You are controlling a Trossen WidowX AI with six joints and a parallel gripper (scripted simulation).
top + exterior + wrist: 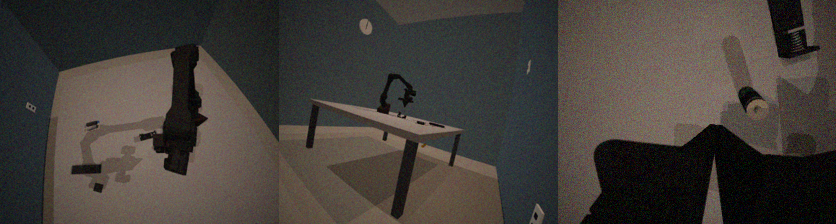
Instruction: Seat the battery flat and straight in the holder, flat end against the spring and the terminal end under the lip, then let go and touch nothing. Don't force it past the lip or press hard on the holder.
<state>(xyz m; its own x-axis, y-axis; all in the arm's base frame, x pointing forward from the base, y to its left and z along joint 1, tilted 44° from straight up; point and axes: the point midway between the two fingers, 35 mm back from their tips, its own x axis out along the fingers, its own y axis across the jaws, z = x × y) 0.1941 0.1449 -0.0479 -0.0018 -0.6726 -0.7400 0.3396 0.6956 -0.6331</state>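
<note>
The battery [747, 96] stands upright on the table in the wrist view, dark-sided, its pale round end facing up. The arm hides it in the top view. The dark holder [146, 136] [785, 20] lies near it; its coil spring shows at the near end in the wrist view, where the frame cuts off its far end. No battery shows in the visible part. My gripper [405, 105] [715, 130] points down above the table, fingertips together, with nothing between them. The battery is just beyond the tips and to their right in the wrist view, apart from them.
A long dark block [86, 169] [436, 125] and a small dark block [98, 187] [420, 123] lie on the table [128, 201] [359, 116]. A small pale-edged tray [93, 128] with a dark cylinder beside or over it lies farther left of the holder in the top view.
</note>
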